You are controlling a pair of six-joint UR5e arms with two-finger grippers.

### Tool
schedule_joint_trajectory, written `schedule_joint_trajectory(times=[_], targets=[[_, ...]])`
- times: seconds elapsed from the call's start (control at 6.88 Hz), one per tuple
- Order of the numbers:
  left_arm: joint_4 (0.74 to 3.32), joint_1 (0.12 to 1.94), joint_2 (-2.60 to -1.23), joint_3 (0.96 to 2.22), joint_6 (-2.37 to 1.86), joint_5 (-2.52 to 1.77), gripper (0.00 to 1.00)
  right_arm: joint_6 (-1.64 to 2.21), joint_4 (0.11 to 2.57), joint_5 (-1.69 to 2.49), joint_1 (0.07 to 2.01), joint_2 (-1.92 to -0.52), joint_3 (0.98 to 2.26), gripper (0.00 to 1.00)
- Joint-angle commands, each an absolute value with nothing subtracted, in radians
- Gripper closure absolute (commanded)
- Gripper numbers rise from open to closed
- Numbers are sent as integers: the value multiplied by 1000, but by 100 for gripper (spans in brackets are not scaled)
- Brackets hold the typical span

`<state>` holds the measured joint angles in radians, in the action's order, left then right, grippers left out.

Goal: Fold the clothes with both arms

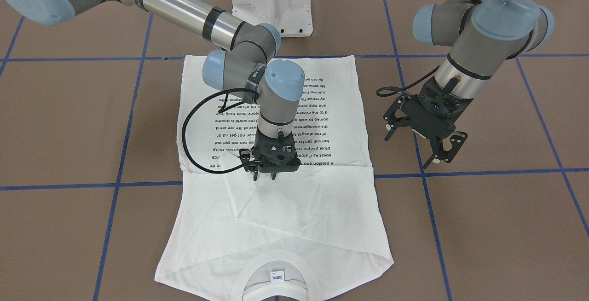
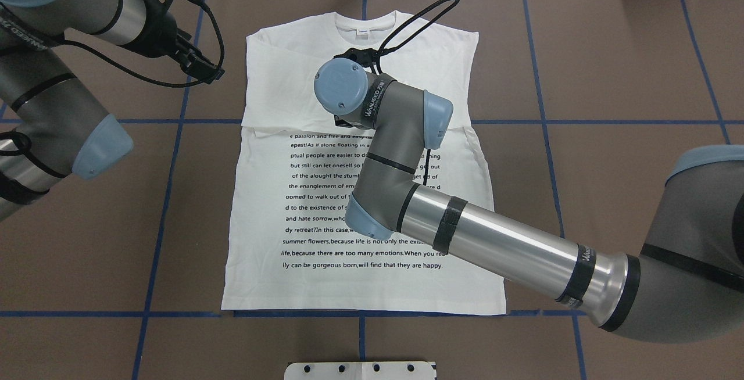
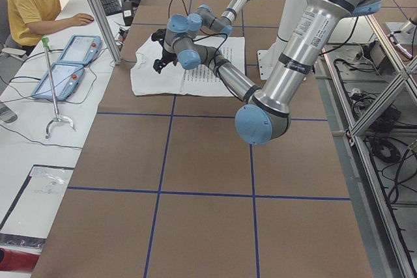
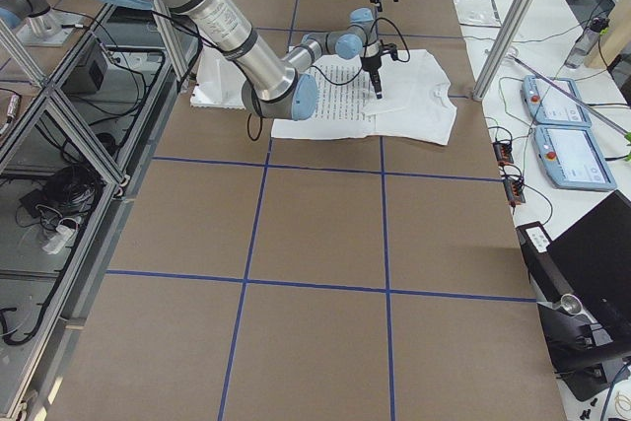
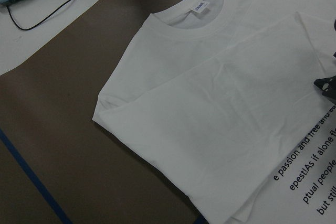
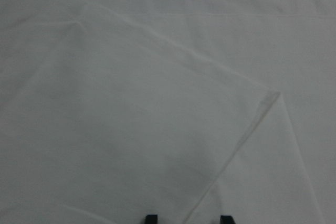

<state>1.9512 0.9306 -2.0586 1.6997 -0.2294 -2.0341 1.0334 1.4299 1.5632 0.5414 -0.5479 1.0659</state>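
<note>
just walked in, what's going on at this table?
Mid-fold: a white T-shirt lies flat, print up, on the table, sleeves folded in across the chest. The right gripper points down over the shirt's middle, by the top line of text, open and holding nothing. The left gripper hangs open beside the shirt, clear of the cloth.

White T-shirt [image 2: 314, 211]: black printed lines, the lowest reading "lly can be gorgeous born,will find that they are happy."; above it, "life,because there are too many emotions.When you re". Right arm [image 2: 494, 240], wrist band [image 2: 372, 98]: "WANJEED". Neck label [image 2: 361, 32]: print too small to read.
</note>
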Motion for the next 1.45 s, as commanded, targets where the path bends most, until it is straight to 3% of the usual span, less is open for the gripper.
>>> schedule_joint_trajectory(times=[0.0,0.29,0.44,0.73,1.31], targets=[[1951,927,-2059,1700,-257,-2033,0,1002,1431,1563,543,-552,1068,54],[1951,927,-2059,1700,-258,-2033,0,989,1434,1563,545,-554,1072,56],[1953,927,-2059,1700,-258,-2033,0,959,1437,1565,549,-555,1077,64],[1953,927,-2059,1701,-259,-2033,0,957,1442,1565,549,-563,1078,100],[1954,925,-2060,1700,-265,-2033,0,852,1483,1578,616,-688,1256,100]])
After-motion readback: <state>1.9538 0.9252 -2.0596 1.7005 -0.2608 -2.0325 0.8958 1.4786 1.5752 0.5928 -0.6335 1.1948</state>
